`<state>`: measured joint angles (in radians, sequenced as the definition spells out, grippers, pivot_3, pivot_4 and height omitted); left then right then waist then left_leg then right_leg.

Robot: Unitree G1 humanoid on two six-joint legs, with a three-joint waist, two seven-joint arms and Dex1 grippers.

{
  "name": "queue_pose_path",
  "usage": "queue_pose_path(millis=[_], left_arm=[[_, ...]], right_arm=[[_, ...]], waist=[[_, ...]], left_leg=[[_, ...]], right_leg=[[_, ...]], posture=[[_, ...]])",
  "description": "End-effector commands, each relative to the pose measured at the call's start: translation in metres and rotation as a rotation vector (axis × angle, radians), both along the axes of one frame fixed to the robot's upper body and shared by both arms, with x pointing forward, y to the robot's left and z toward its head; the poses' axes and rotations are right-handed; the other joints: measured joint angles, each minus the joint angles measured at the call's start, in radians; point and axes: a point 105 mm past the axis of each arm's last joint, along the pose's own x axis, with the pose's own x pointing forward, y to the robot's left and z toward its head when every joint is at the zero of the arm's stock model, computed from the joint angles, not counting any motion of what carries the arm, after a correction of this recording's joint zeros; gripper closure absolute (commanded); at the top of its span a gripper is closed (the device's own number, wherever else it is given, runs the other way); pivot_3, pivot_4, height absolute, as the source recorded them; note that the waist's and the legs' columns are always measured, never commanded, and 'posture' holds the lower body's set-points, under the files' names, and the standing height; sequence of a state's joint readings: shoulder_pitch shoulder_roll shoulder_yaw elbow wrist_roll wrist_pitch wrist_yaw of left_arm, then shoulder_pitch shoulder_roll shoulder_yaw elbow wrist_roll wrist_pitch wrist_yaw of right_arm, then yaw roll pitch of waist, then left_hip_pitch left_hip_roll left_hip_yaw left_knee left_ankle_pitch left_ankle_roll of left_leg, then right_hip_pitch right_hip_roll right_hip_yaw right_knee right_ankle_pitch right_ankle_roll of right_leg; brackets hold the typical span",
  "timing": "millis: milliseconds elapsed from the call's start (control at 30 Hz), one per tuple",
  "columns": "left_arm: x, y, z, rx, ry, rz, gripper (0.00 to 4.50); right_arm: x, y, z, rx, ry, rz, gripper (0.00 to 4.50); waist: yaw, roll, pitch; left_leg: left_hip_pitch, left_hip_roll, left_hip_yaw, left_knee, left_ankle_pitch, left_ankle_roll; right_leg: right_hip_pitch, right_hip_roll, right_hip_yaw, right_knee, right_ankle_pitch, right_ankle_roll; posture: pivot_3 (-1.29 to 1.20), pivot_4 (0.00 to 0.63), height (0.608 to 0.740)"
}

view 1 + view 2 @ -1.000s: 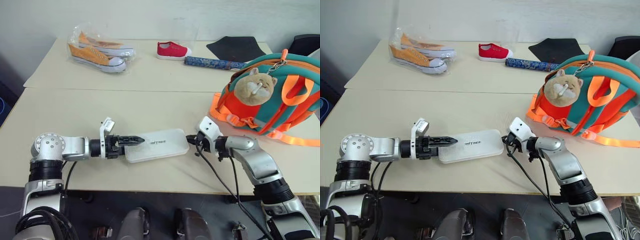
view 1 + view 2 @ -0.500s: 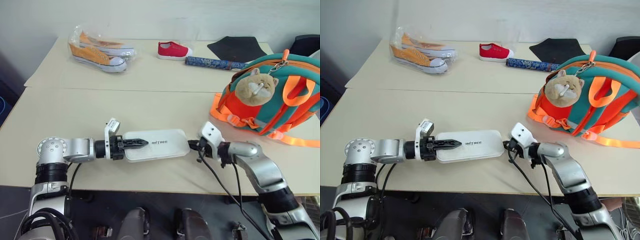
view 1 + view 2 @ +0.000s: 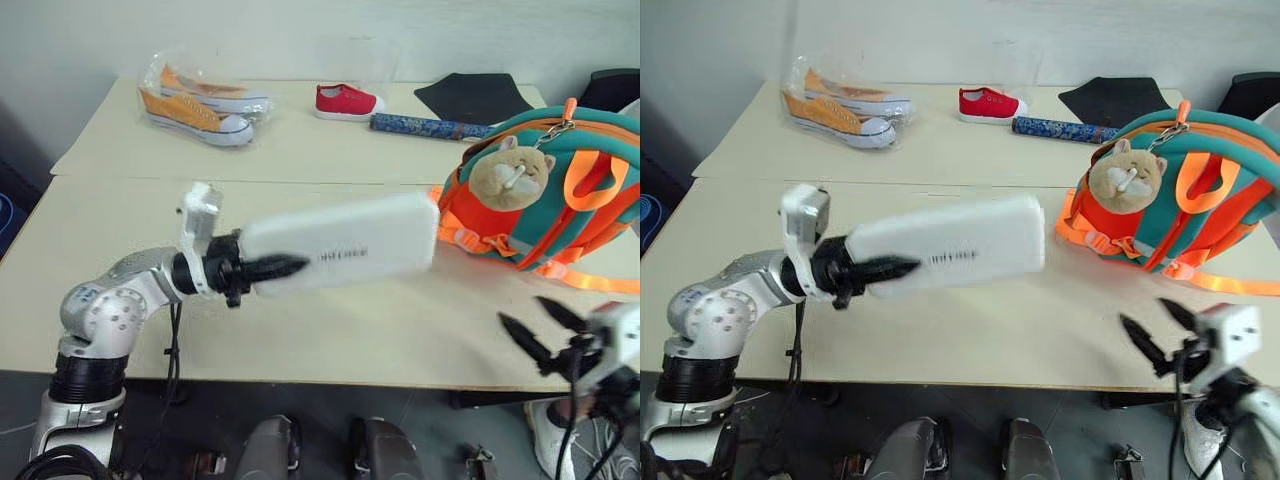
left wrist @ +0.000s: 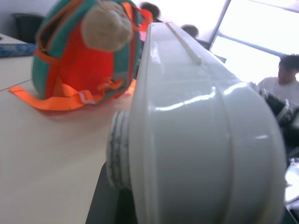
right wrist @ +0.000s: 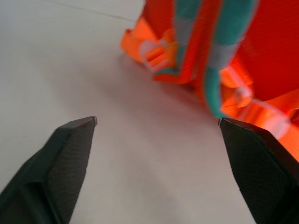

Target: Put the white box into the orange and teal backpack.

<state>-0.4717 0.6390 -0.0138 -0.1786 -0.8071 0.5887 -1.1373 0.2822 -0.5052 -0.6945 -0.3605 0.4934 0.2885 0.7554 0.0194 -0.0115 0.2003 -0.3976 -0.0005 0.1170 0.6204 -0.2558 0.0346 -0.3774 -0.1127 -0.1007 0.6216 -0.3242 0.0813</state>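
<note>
Left eye view: my left gripper [image 3: 262, 268] clamps one end of the white box [image 3: 345, 243], holding it above the table [image 3: 300, 190], pointing at the orange and teal backpack [image 3: 560, 195]. My right gripper [image 3: 542, 333] gapes wide, empty.

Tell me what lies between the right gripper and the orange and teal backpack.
Bare tabletop. The right wrist view shows it between the open right gripper and the orange and teal backpack.

Head pair looking forward and down over the table [image 3: 300, 340], sharing nearly all. Left wrist close along the box [image 4: 196, 140]; right wrist low, facing the backpack [image 5: 210, 51], seen by all
</note>
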Motion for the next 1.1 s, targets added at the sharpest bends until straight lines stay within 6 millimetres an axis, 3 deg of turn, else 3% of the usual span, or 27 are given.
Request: queue_pose_path(millis=[33, 100, 200, 333, 400, 467, 633, 800, 933, 1100], left_arm=[[0.005, 0.000, 0.003, 0.025, -0.143, -0.057, 3.29], [0.008, 0.000, 0.002, 0.036, -0.161, -0.075, 3.29], [0.013, 0.001, -0.002, 0.069, -0.189, -0.075, 3.29], [0.020, 0.003, -0.001, 0.061, -0.205, -0.031, 3.29], [0.019, 0.004, -0.001, 0.060, -0.203, -0.020, 3.29], [0.017, 0.011, 0.001, 0.048, -0.180, 0.014, 3.29], [0.015, 0.032, 0.002, 0.019, -0.119, 0.120, 3.29], [0.021, 0.078, -0.012, 0.020, -0.044, 0.318, 3.29], [0.027, 0.113, -0.018, 0.042, -0.017, 0.445, 3.29], [0.021, 0.135, -0.007, -0.030, 0.003, 0.539, 3.29]], right_arm=[[0.009, -0.023, 0.026, -0.080, -0.090, -0.032, 0.03], [0.022, -0.022, 0.033, -0.094, -0.102, 0.020, 0.03], [0.062, -0.001, 0.050, -0.063, -0.119, 0.154, 0.03], [0.102, 0.009, 0.053, -0.038, -0.088, 0.209, 0.03], [0.113, 0.012, 0.063, 0.026, -0.132, 0.237, 0.40], [0.119, 0.029, 0.068, 0.081, -0.144, 0.330, 0.92], [0.116, 0.076, 0.069, 0.132, -0.120, 0.540, 2.68], [0.100, 0.156, 0.089, 0.126, -0.196, 0.816, 4.37], [0.072, 0.195, 0.101, 0.179, -0.137, 1.065, 4.48], [0.014, 0.223, 0.115, 0.311, -0.005, 1.367, 4.48]], waist=[[-0.002, 0.000, 0.000], [-0.002, 0.000, 0.000], [-0.018, 0.002, 0.001], [-0.023, 0.003, 0.002], [-0.019, 0.003, 0.002], [-0.021, 0.003, 0.002], [-0.027, 0.003, 0.003], [-0.050, 0.003, 0.003], [-0.048, 0.003, 0.003], [-0.047, 0.003, 0.003]], left_leg=[[0.000, 0.000, 0.000, 0.000, 0.000, 0.000], [-0.001, 0.001, 0.000, 0.000, 0.000, 0.002], [-0.002, 0.003, 0.000, 0.002, 0.003, 0.007], [-0.004, 0.004, -0.001, 0.009, 0.002, 0.010], [-0.006, 0.004, -0.003, 0.009, 0.003, 0.010], [-0.007, 0.003, -0.004, 0.011, 0.004, 0.012], [-0.007, 0.003, -0.004, 0.011, 0.003, 0.013], [-0.006, 0.004, -0.005, 0.010, 0.003, 0.011], [-0.007, 0.004, -0.006, 0.009, 0.003, 0.009], [-0.011, 0.003, -0.007, 0.009, 0.000, 0.010]], right_leg=[[-0.001, 0.000, 0.000, 0.000, 0.000, 0.000], [-0.002, 0.000, -0.001, 0.000, 0.000, 0.000], [-0.002, 0.000, -0.003, 0.002, 0.000, 0.000], [-0.003, 0.000, -0.006, 0.006, 0.000, 0.000], [-0.003, 0.000, -0.008, 0.006, 0.000, 0.000], [-0.003, -0.001, -0.009, 0.006, 0.000, 0.000], [-0.002, -0.002, -0.009, 0.006, 0.000, 0.000], [-0.002, -0.002, -0.009, 0.007, 0.000, 0.000], [-0.006, -0.002, -0.009, 0.010, 0.000, 0.000], [-0.007, -0.003, -0.009, 0.008, 0.000, -0.001]], posture=[[0.00, 0.150, 0.740], [0.00, 0.150, 0.740], [0.00, 0.150, 0.740], [0.00, 0.150, 0.740], [0.00, 0.150, 0.740], [0.00, 0.150, 0.740], [0.00, 0.150, 0.740], [0.00, 0.150, 0.740], [0.00, 0.150, 0.740], [0.00, 0.150, 0.740]])
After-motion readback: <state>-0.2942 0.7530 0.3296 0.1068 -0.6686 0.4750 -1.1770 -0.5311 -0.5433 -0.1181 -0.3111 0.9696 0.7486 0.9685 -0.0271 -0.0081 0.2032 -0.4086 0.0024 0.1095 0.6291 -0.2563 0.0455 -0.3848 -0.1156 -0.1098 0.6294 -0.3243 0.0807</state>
